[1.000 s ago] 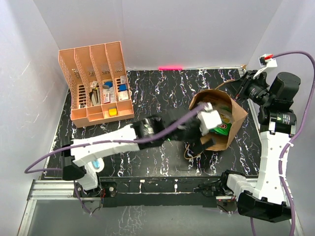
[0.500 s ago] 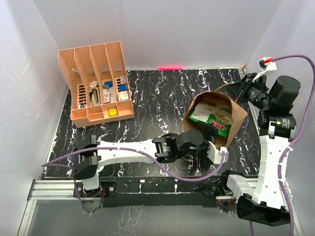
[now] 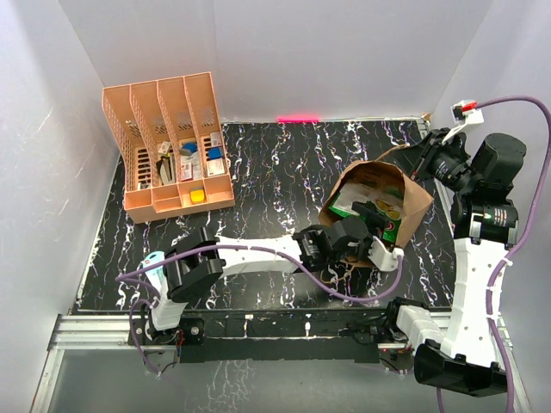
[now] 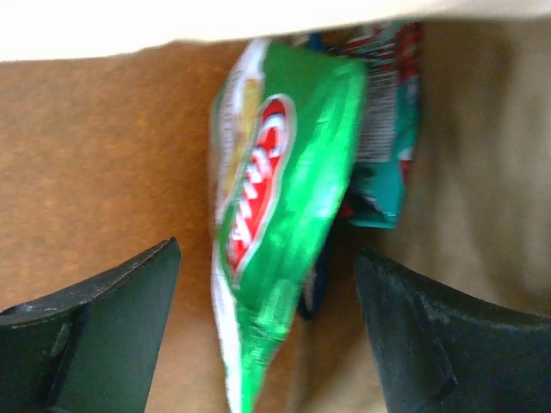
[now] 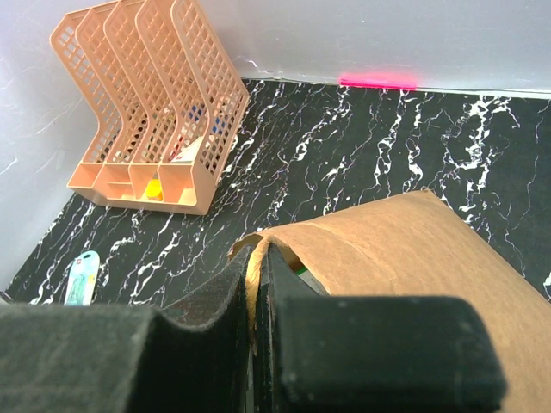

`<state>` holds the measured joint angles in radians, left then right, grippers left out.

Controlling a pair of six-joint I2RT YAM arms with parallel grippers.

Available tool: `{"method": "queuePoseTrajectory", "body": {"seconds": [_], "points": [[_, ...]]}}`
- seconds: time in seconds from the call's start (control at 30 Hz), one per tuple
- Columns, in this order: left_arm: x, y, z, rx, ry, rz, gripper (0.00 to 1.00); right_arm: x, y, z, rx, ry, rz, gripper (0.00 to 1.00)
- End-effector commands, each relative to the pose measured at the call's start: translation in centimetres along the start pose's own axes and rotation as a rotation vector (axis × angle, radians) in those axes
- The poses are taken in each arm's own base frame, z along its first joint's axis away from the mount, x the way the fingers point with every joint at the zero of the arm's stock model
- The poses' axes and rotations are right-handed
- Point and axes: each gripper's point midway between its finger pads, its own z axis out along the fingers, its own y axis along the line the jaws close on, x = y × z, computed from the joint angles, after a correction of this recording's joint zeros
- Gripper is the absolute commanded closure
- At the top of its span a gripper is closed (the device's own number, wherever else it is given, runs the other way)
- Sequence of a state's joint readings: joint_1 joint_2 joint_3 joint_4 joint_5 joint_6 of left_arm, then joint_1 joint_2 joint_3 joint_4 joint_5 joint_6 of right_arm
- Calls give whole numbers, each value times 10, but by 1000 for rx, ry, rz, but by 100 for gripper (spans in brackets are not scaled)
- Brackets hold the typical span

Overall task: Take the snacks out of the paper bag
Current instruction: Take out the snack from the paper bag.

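Leave the organiser [image 3: 168, 142] at the far left corner of the tabletop [image 3: 284, 163] and the gadget [image 3: 155, 258] near its near left corner alone; neither belongs to this job. Your left gripper [image 4: 267, 254] is inside the bag [image 3: 415, 200], which sits toward the tabletop's right edge. Its jaws are spread wide on either side of the green packet [image 4: 284, 172] and grip nothing. That packet stands on edge by the bag's wall, with a teal packet [image 4: 387, 146] tucked behind it. Centre the green one between the fingers. Reach slightly deeper so the pads take its body, not the crimped end, then close gently; the foil looks slippery. Draw it straight out through the mouth. Your right gripper [image 5: 256, 267], by the far right corner, is pinched tight on the bag's rim. Hold that grip so the mouth stays wide.
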<state>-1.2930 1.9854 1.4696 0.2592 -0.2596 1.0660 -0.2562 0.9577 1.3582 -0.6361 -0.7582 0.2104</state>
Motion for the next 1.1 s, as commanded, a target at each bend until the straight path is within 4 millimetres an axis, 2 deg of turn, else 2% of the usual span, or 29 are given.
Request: {"method": "queuePoseTrajectory", "body": {"seconds": [0.0, 0.2, 0.37, 0.4, 0.43, 0.6, 0.87, 1.07], "points": [[-5, 64, 1, -184, -17, 14, 29, -17, 13, -7, -26, -60, -68, 92], [-9, 76, 0, -201, -22, 15, 59, -16, 10, -8, -7, -62, -71, 92], [-13, 83, -13, -172, -26, -31, 85, -15, 5, -7, 17, -62, -70, 92], [-14, 82, -16, -163, -24, -39, 95, -15, 4, -8, 22, -64, -71, 92], [-14, 84, -19, -168, -25, -51, 100, -16, 4, -8, 27, -67, -72, 92], [-20, 99, -38, -195, -37, -97, 100, -29, -11, -12, 140, -117, -48, 92], [-49, 140, -78, -271, -142, -215, 100, -61, -40, -18, 328, -180, -21, 92], [-66, 170, -107, -299, -191, -313, 100, -62, -52, -12, 363, -169, -19, 92]]}}
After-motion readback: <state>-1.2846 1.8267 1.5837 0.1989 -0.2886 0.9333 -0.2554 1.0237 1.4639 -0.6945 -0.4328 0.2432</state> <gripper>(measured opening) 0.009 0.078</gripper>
